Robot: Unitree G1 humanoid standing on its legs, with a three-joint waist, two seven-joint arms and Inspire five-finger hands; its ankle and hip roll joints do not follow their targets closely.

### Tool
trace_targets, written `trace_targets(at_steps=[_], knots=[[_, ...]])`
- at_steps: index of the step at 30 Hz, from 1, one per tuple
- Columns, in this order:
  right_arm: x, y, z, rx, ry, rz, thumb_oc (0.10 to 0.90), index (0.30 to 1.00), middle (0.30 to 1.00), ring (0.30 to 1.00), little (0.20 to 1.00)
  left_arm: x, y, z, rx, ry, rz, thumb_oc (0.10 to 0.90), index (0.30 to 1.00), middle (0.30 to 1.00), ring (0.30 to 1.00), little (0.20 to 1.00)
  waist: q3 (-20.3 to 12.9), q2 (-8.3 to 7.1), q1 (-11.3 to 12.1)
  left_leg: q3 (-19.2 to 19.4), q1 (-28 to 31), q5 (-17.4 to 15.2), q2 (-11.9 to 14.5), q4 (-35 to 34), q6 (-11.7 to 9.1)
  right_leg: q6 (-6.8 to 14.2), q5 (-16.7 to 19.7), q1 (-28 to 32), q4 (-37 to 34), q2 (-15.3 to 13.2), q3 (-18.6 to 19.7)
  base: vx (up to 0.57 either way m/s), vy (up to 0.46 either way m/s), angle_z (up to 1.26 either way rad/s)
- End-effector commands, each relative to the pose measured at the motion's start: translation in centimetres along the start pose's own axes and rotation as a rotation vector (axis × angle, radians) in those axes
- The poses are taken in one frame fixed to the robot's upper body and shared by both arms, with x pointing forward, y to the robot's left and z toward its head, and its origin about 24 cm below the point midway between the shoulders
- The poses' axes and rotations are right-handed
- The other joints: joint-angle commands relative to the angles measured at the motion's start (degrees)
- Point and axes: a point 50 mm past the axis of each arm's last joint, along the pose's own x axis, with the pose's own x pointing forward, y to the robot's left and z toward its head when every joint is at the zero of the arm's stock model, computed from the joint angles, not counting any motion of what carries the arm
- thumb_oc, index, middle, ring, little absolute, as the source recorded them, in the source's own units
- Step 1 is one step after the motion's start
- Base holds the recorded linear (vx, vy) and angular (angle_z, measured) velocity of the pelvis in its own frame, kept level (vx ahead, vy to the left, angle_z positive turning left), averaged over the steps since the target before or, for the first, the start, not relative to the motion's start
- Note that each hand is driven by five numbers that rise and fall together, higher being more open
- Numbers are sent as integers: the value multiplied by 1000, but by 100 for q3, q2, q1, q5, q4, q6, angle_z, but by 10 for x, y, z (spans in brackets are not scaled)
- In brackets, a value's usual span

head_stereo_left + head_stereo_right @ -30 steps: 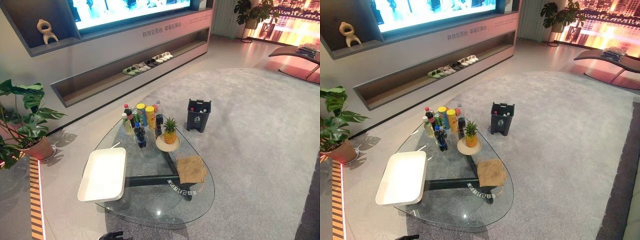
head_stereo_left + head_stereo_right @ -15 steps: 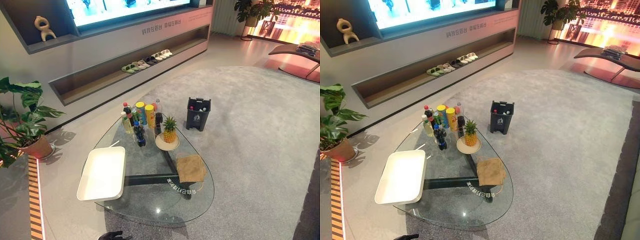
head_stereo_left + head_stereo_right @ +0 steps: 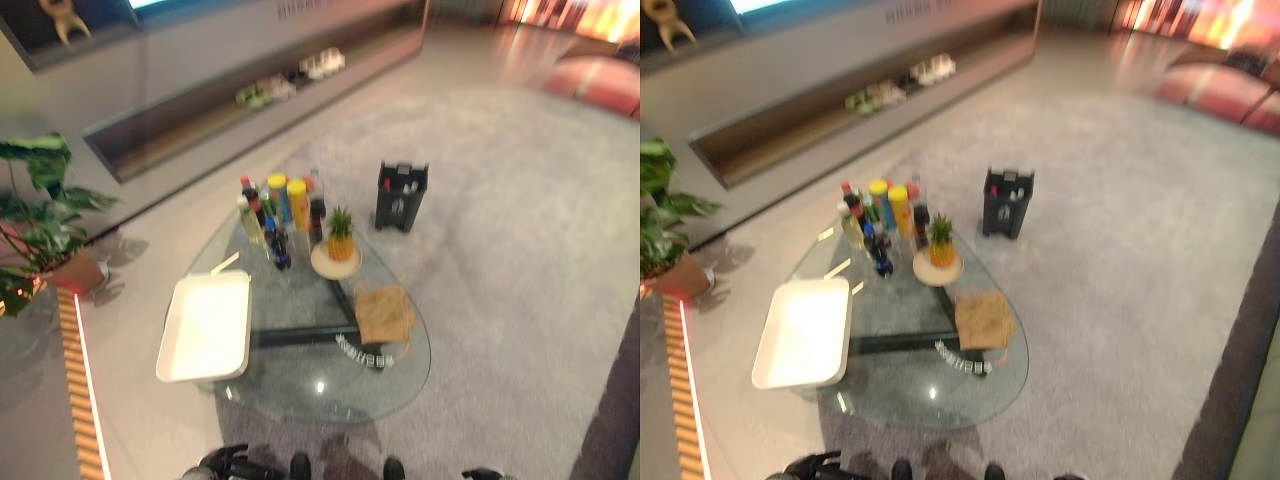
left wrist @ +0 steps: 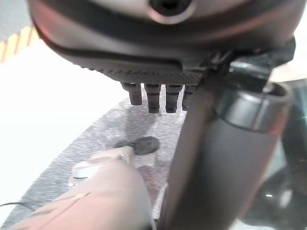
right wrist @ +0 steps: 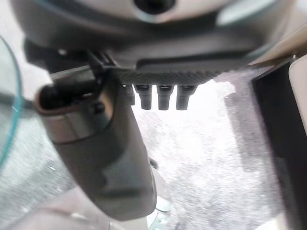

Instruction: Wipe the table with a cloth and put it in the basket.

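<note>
Fingers first: the left hand (image 4: 158, 62) shows its fingers (image 4: 152, 99) hanging straight and relaxed in its wrist view, holding nothing, with grey carpet (image 4: 96, 143) beneath them. The right hand (image 5: 163, 72) reads the same in its own wrist view: fingers (image 5: 164, 97) straight, nothing between them, carpet below and an edge of the glass table at one side. From the head views, the left hand appears only as a dark shape at the near left edge, short of the table; the finger state cannot be read there, so the wrist views supply it.

Scene, left to right. A potted plant (image 3: 40, 215) stands on the floor at far left. The glass table (image 3: 300, 385) carries a white tray (image 3: 207, 325) on its left part. At the far side stands a cluster of bottles (image 3: 275, 215), and just right of them a pineapple (image 3: 341, 235) on a small plate (image 3: 334, 262). The brown cloth (image 3: 384, 313) lies flat on the right part of the table, near the plate, untouched. The dark basket (image 3: 401, 196) stands on the carpet beyond the table's far right, apart from it.

The cloth lies well apart from both hands, farther off across the table.
</note>
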Motion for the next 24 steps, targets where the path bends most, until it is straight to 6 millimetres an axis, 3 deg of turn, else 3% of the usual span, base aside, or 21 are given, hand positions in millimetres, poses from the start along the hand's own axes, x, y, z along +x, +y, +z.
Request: trace_targets(at_steps=[1,6,8,10,16,24], knots=[[-2,-29,28,22,-61,-107,800,900,900,900,900,-1,21,42,-61,-127,98,800,900,900,900,900,698,-225,113,182,-239,-133,-341,-49,166,-76,218,-753,293,171,-102,-206,-28,1],[-6,-48,47,54,-118,-166,800,900,900,900,900,-8,43,87,-107,-262,145,800,900,900,900,900,1236,-285,133,-66,-1152,-5,-414,460,155,-176,137,-1624,900,251,-91,-178,-51,2],[-6,-50,50,63,-124,-172,800,900,900,900,900,-9,45,93,-110,-278,147,800,900,900,900,900,1277,-289,131,-110,-1301,-7,-442,584,155,-190,106,-1757,1021,260,-96,-121,-55,3],[-10,-61,64,111,-171,-213,800,900,900,900,900,-14,47,115,-126,-356,144,800,900,900,900,900,1529,-313,149,-239,-1945,-103,-580,1265,171,-241,-57,-2327,1608,264,-165,-187,-93,10],[-18,-81,85,146,-245,-270,800,900,900,900,900,-20,50,133,-153,-435,140,800,900,900,900,900,1790,-343,197,-211,-2942,-395,-610,2427,158,-326,-346,-3203,2537,233,-233,-70,-47,9],[-26,-94,103,198,-331,-331,800,900,900,900,900,-24,58,143,-249,-454,139,800,900,900,900,900,1934,-305,190,-244,-3642,-683,-544,3244,176,-449,-594,-3851,3227,257,-173,-8,-21,4]])
